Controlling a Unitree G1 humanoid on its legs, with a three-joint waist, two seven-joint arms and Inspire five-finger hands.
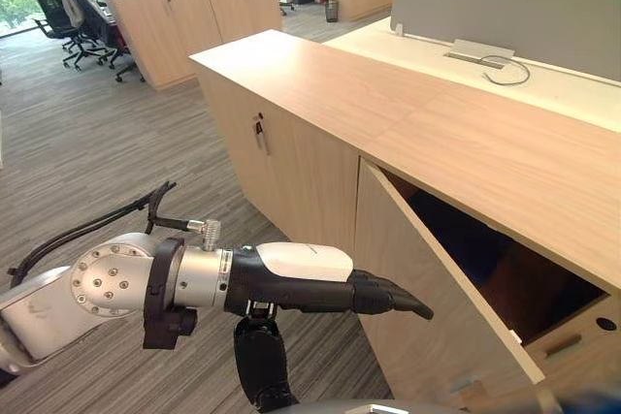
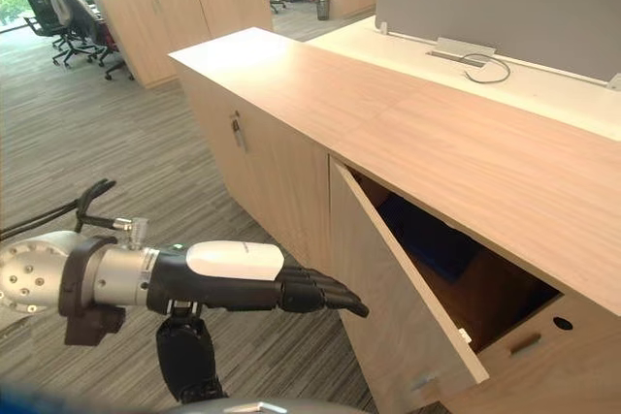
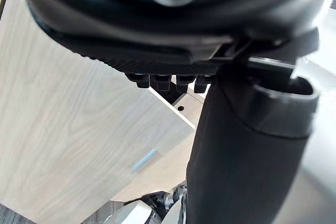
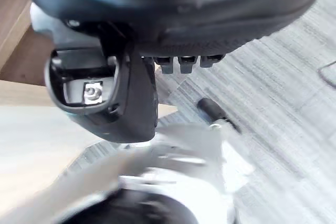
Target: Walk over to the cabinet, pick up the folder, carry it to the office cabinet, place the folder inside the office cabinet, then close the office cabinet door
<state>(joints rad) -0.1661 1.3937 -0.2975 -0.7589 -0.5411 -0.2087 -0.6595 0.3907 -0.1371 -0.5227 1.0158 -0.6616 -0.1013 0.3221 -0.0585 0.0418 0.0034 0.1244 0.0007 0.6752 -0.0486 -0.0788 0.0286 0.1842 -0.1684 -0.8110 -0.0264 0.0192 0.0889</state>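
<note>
Left hand (image 1: 310, 290) held level, fingers straight and together, pointing at the half-open cabinet door (image 1: 437, 259), thumb hanging down.

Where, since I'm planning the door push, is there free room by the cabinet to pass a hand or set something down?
Bare: the cabinet top, from its front edge back to the desk. The carpet outside the open door is free, where the left hand reaches with straight fingers. Tighter: the wedge behind the door, with something dark blue inside.
</note>
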